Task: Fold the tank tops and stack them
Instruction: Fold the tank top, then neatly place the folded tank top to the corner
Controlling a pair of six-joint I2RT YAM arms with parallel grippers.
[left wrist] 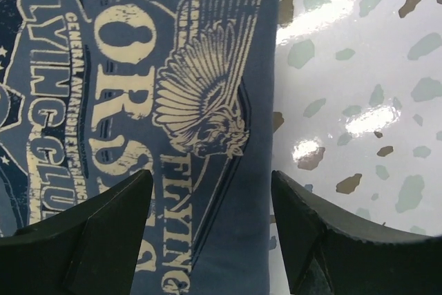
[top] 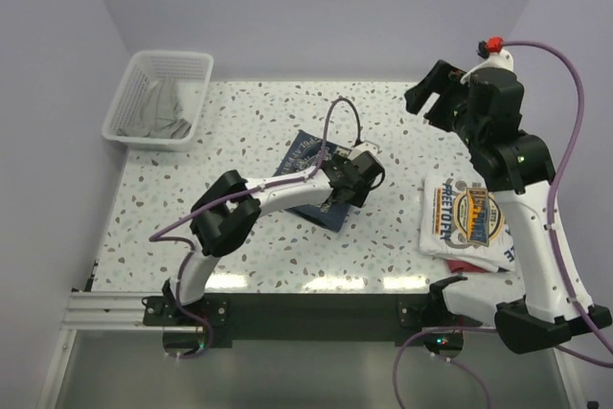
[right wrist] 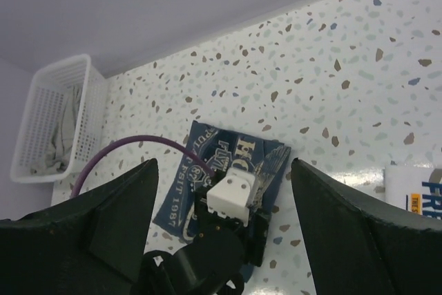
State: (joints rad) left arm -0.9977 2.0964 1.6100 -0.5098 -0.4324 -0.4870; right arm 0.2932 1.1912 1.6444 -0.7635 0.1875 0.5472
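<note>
A: Which step is this?

B: Folding looks done, I'd say. The slate-blue printed cloth tank top (left wrist: pixel 138 101) lies flat on the speckled bench (top: pixel 249 122), directly under the left pincer (left wrist: pixel 210 184).

A: And the pincers?

B: The left one's jaws stand wide apart above the cloth's edge, holding nothing. The right pincer (right wrist: pixel 222 170) hangs high, apart and empty too.

A: Next?

B: Probably stacking. That needs a grip through every layer, then a carry to the folded white tank top with the round graphic (top: pixel 469 213), well to the left pincer's right.
</note>
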